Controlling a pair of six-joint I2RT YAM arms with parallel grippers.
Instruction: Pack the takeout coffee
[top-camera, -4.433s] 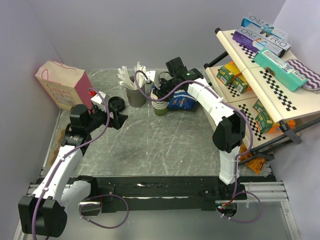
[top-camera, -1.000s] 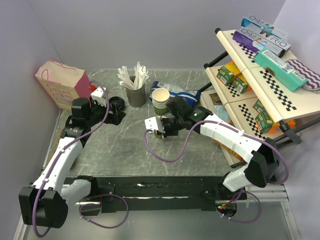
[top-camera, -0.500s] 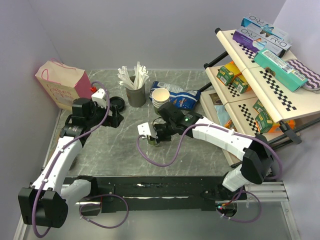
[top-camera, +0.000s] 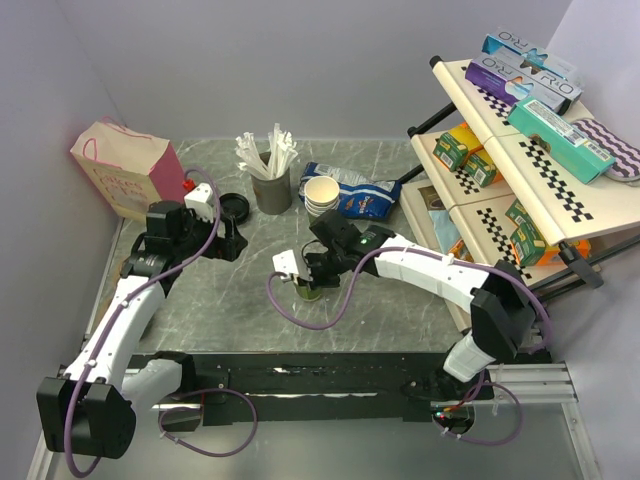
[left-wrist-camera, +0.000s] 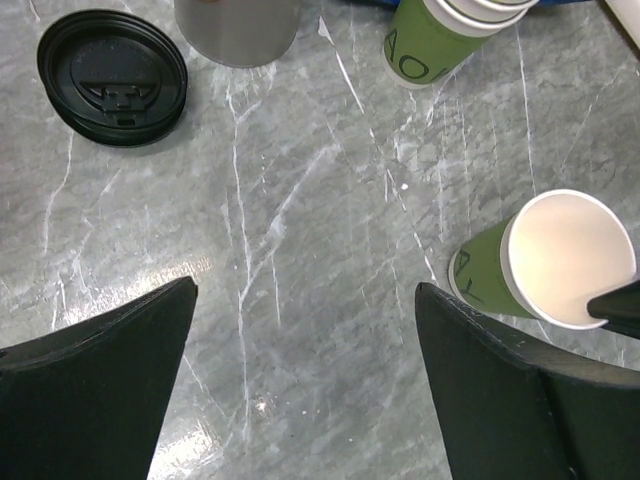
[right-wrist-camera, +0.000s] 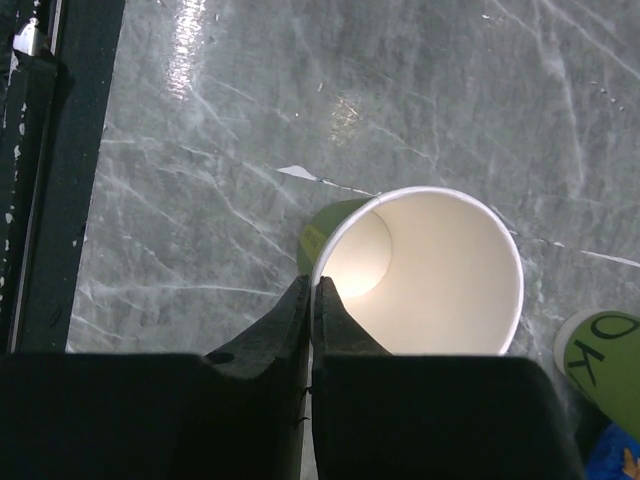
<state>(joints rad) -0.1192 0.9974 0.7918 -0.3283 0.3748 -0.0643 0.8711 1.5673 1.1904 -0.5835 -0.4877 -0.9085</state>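
Observation:
No lidded takeout coffee is in view. A single lidless paper cup (top-camera: 309, 289) with green sides and a white inside (right-wrist-camera: 430, 270) stands mid-table. My right gripper (top-camera: 314, 272) is shut on the near-right part of the cup's rim, with one finger inside the wall and one outside (right-wrist-camera: 312, 287). The same cup (left-wrist-camera: 560, 262) shows at the right of the left wrist view. A stack of loose black lids (top-camera: 234, 206) (left-wrist-camera: 112, 77) lies at the back left. My left gripper (top-camera: 231, 240) hovers near the lids, open and empty (left-wrist-camera: 305, 292).
A stack of lidless green cups (top-camera: 321, 195) (left-wrist-camera: 440, 35) stands behind the held cup, beside a grey holder (top-camera: 271, 191) of white stirrers. A blue packet (top-camera: 362, 195) lies further right. A pink paper bag (top-camera: 125, 168) is at the far left and a stocked shelf rack (top-camera: 520, 150) at the right.
My right arm has carried the lidless cup from beside the cup stack toward the near side and a little left. The left arm has barely moved.

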